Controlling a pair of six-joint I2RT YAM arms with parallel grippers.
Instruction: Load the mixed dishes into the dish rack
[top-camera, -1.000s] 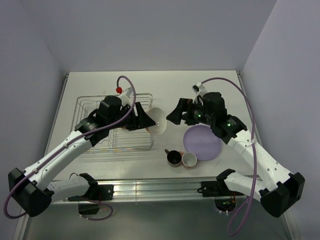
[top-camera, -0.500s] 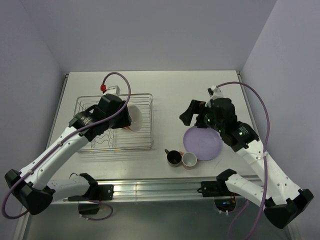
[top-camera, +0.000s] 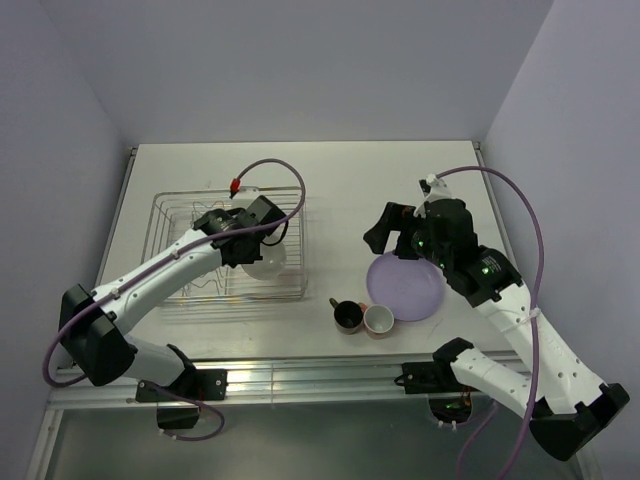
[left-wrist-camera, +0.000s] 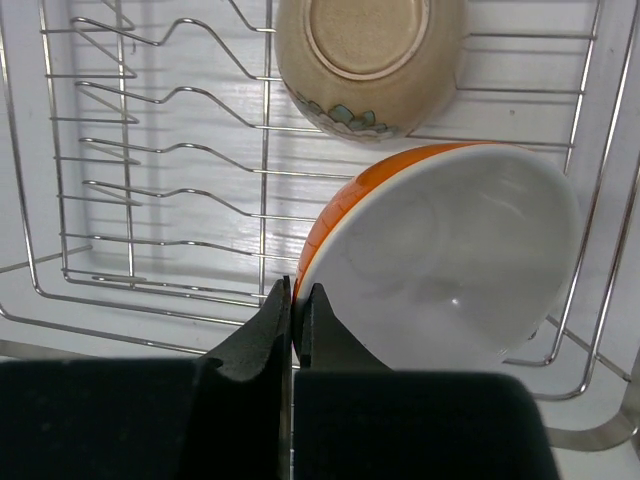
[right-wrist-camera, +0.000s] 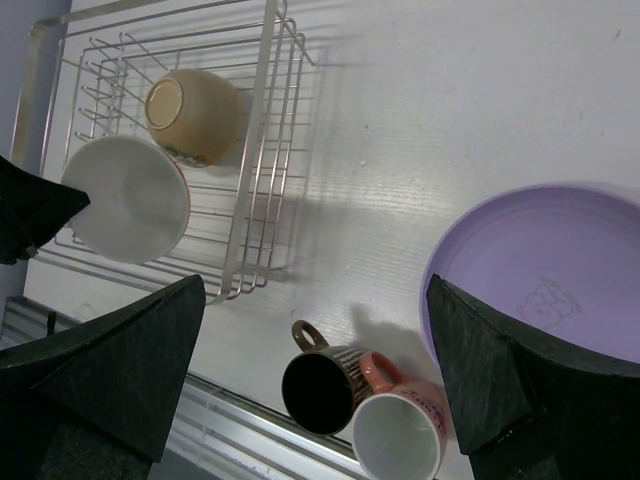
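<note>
Dish rack (top-camera: 185, 275) now holds orange bowl (left-wrist-camera: 440, 260) too.

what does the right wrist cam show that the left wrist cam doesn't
Only the right wrist view: the lilac plate, the dark cup and the pink cup on the table outside the dish rack, framed by the right gripper's wide-open fingers. Both wrist views: the left gripper's fingertips, shut, right at the orange bowl's rim. Both: the dish rack with the orange bowl and the beige bowl inside it, the beige one showing its base to each camera.
</note>
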